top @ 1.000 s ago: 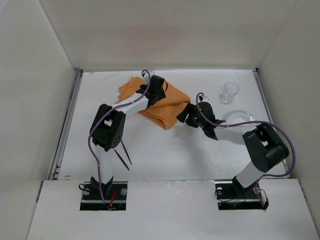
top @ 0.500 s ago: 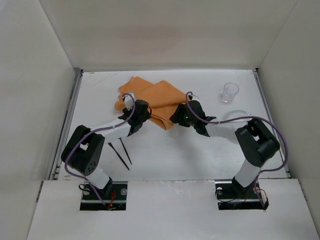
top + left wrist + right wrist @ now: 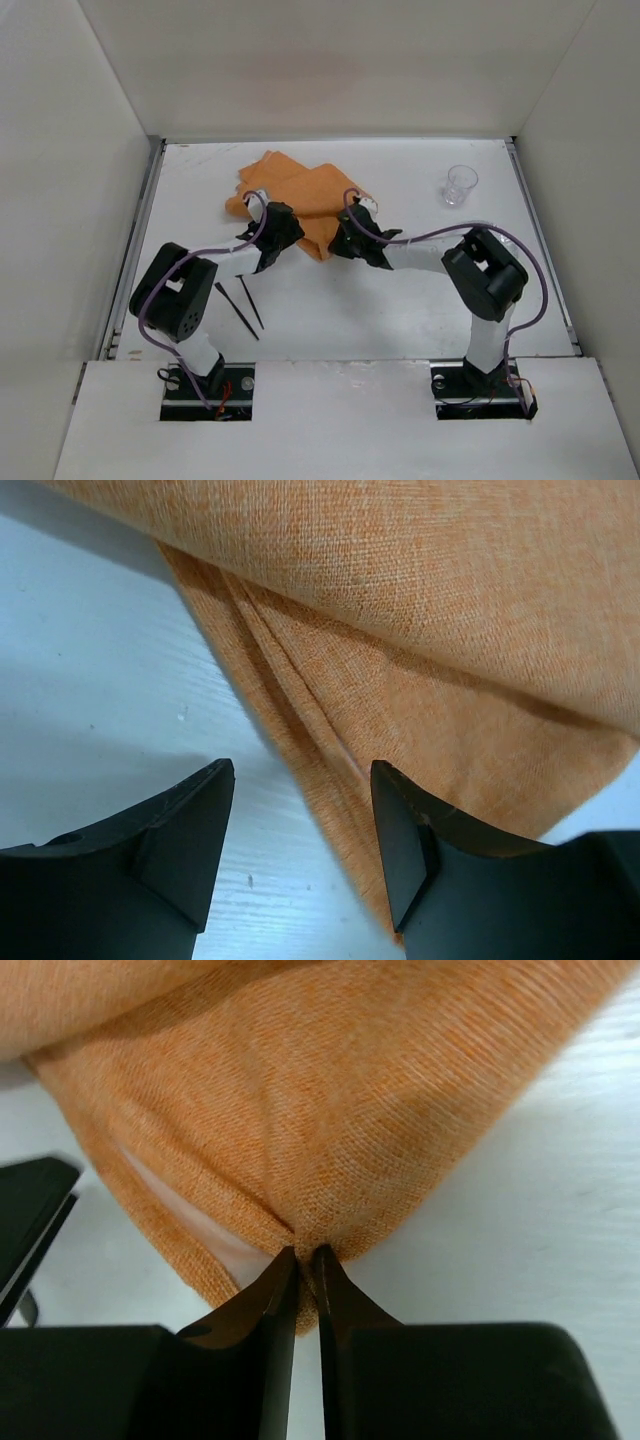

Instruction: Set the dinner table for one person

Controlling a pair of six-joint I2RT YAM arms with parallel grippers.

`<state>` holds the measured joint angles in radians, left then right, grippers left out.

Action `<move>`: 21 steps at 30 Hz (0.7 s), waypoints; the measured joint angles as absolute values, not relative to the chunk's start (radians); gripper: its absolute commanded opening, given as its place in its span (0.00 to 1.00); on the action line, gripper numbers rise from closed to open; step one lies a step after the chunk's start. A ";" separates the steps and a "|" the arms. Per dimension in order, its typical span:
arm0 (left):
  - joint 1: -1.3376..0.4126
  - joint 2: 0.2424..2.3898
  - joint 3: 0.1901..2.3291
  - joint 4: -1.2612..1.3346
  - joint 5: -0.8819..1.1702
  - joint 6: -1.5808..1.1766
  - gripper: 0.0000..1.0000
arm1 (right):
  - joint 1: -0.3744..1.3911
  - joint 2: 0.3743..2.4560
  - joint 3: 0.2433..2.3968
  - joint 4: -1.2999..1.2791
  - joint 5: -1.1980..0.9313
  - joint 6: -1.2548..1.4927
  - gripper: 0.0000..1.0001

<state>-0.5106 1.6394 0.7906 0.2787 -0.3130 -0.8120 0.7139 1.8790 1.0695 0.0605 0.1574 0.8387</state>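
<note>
An orange cloth placemat (image 3: 300,190) lies crumpled and folded at the back left of the white dinner table (image 3: 400,300). My right gripper (image 3: 338,245) is at the cloth's near corner. In the right wrist view it (image 3: 308,1252) is shut on a pinched fold of the orange cloth (image 3: 300,1100). My left gripper (image 3: 280,232) sits low at the cloth's near left edge. In the left wrist view it (image 3: 302,780) is open, with the cloth's edge (image 3: 330,780) lying between the fingers and nothing gripped.
A clear drinking glass (image 3: 460,185) stands upright at the back right. Two dark chopsticks (image 3: 243,305) lie on the table near the left arm's elbow. White panels wall the table on three sides, with metal strips along its left and right edges.
The right gripper moved left to the cloth's near corner and shut on it. The left gripper came back off the cloth to its near left edge, still open.
</note>
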 measured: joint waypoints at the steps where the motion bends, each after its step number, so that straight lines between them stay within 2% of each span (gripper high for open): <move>1: -0.498 1.649 0.791 0.282 -0.303 -0.814 0.53 | 0.736 1.881 1.076 0.059 0.162 0.847 0.16; 4: -0.447 1.665 0.784 0.296 -0.279 -0.818 0.50 | 0.829 1.888 1.101 0.057 0.165 0.875 0.20; 5: -0.428 1.665 0.775 0.302 -0.273 -0.820 0.50 | 0.868 1.891 1.113 0.055 0.165 0.887 0.27; 7: -0.396 1.664 0.751 0.326 -0.262 -0.825 0.49 | 0.940 1.893 1.137 0.051 0.160 0.903 0.47; 9: -0.368 1.652 0.734 0.340 -0.252 -0.828 0.49 | 1.003 1.891 1.157 0.052 0.148 0.911 0.56; 12: -0.343 1.617 0.696 0.348 -0.240 -0.828 0.49 | 1.056 1.854 1.153 0.044 0.138 0.900 0.60; 15: -0.338 1.560 0.652 0.335 -0.236 -0.828 0.50 | 1.027 1.732 1.093 0.032 0.142 0.876 0.64; 18: -0.341 1.475 0.605 0.321 -0.235 -0.827 0.50 | 0.910 1.610 1.058 0.030 0.148 0.841 0.67; 21: -0.348 1.377 0.563 0.306 -0.236 -0.824 0.50 | 0.755 1.593 1.085 0.045 0.150 0.796 0.70</move>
<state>-0.3477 1.3766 0.5632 0.3061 -0.2363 -0.8238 0.7551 1.5932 1.0855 0.0448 0.1501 0.7963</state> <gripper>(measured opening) 0.500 0.682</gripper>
